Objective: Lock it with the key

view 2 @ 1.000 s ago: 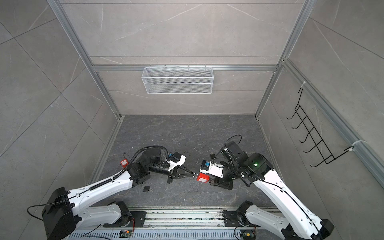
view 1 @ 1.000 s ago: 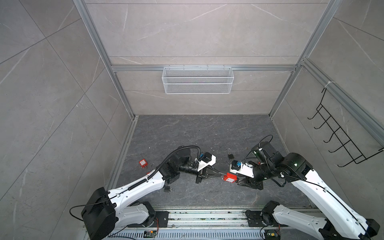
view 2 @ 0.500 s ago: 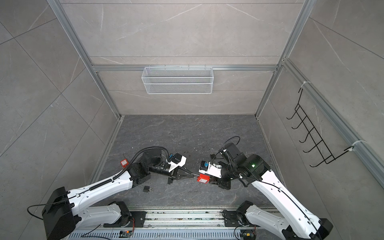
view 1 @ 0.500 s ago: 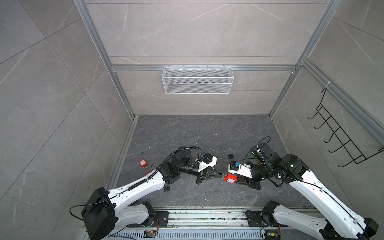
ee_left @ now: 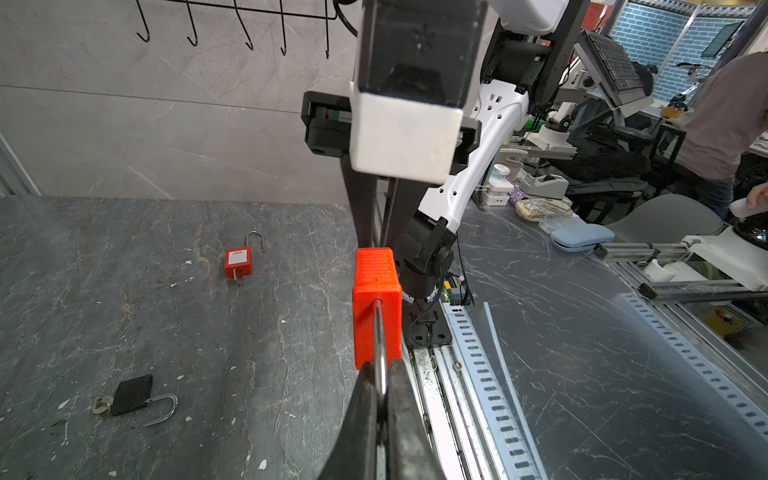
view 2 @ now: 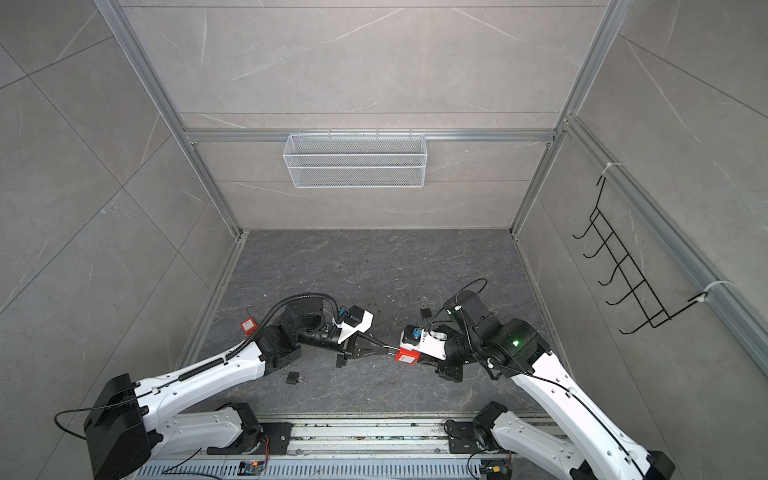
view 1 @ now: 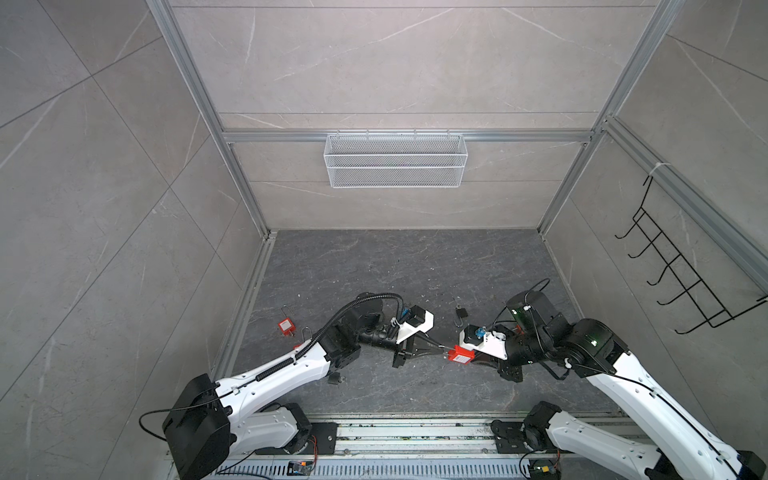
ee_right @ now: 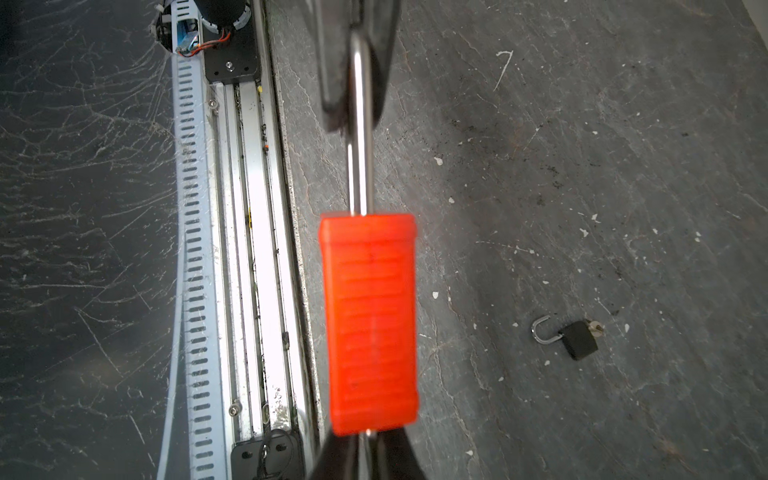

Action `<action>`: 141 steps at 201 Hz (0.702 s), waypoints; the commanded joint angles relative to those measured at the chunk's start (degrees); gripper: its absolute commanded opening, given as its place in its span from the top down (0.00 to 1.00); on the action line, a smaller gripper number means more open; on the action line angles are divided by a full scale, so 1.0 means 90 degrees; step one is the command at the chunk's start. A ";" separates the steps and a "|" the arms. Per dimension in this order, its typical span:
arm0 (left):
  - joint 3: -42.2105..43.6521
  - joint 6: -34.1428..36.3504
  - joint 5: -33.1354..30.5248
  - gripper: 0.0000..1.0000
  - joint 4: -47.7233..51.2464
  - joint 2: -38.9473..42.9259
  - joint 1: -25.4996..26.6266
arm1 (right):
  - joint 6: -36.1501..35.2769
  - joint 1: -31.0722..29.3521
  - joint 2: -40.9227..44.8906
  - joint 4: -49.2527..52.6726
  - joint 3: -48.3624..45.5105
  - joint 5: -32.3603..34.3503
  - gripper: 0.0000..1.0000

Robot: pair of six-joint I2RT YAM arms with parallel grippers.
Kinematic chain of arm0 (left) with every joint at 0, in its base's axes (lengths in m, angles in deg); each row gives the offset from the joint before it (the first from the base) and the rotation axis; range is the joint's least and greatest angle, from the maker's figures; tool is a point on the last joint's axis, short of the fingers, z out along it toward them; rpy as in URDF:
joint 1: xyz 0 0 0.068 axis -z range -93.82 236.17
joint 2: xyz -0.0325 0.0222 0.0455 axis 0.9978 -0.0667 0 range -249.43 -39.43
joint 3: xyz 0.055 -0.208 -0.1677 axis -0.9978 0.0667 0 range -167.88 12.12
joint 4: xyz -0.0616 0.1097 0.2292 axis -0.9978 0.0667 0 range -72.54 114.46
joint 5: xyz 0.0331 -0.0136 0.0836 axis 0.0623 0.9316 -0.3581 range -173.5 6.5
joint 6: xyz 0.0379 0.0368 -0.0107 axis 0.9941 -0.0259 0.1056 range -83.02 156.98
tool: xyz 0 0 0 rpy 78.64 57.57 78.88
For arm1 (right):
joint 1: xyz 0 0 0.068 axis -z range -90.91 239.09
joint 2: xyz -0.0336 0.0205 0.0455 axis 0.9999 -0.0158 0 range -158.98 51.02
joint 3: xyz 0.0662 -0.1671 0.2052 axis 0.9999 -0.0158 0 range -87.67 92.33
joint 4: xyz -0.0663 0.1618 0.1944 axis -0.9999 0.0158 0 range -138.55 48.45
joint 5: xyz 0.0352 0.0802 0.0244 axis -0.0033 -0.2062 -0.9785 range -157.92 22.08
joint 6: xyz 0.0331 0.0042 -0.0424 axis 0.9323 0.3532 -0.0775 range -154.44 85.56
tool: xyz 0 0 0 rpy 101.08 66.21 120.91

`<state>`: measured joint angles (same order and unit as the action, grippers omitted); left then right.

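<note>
Item: red padlock [view 1: 460,355]. Left gripper [view 1: 443,348] clenches shackle [ee_left: 379,328], nine o'clock; my right gripper [ee_right: 368,440] newly clamps key [ee_right: 368,432], three o'clock; I turn next.

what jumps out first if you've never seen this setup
A bright red padlock hangs in mid-air at front centre: the left end effector clamps its shackle, the right end effector pinches the key at its base. A second red padlock lies by the left wall; a white wire basket hangs on the back wall.
</note>
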<state>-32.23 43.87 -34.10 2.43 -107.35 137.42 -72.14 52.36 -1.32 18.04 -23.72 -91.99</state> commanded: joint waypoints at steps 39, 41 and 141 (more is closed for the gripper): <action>-0.0401 0.0503 0.0170 1.00 0.0570 0.0296 -0.0302 | -0.0003 0.0029 -0.0093 0.0112 -0.0144 -0.0267 1.00; -0.0410 0.0498 0.0178 1.00 0.0582 0.0303 -0.0337 | -0.0002 0.0024 -0.0093 0.0111 -0.0150 -0.0265 1.00; -0.0744 0.1103 0.0648 1.00 0.1673 0.0541 -0.1328 | 0.0030 0.0372 -0.0087 -0.0485 -0.0800 -0.0567 1.00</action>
<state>-35.36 51.70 -30.32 17.80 -104.05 128.46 -71.54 54.44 -2.17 10.71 -29.25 -97.13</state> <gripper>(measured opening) 0.055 0.053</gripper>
